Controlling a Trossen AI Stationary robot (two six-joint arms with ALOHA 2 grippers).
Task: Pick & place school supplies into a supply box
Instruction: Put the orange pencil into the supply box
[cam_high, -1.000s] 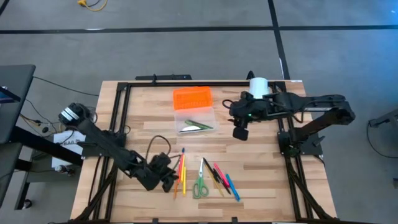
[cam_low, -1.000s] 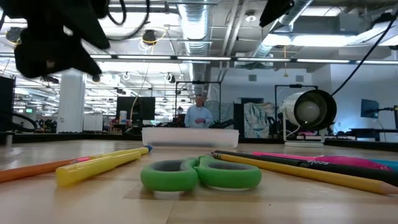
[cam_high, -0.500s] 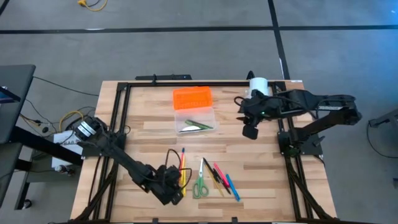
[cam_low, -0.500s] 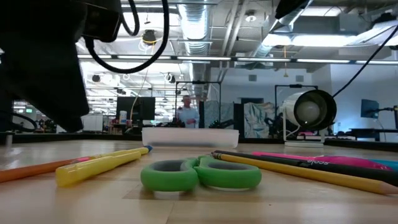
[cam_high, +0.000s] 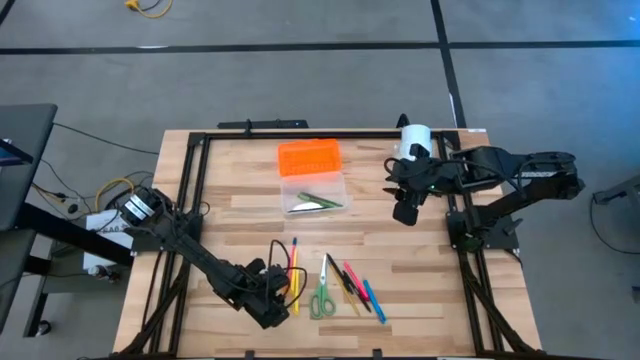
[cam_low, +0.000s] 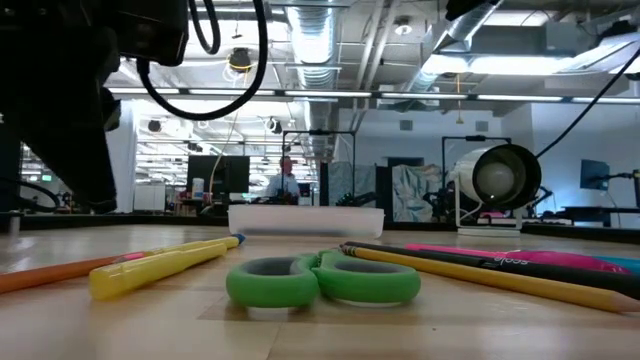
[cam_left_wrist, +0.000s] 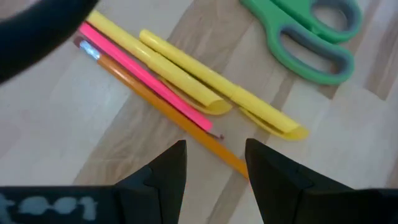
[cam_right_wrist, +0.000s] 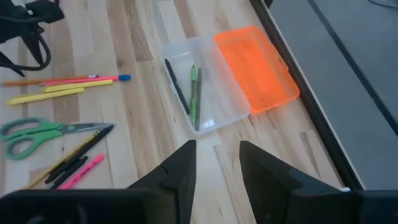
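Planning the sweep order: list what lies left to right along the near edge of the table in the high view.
Left claw → yellow and orange pencils → green scissors → black pens → pink pen → blue pen.

High view: overhead, whole worktop. Low view: level, close behind green scissors. Left wrist: close above the pens and pencils beside scissors. Right wrist: farther off, sharing the scissors.
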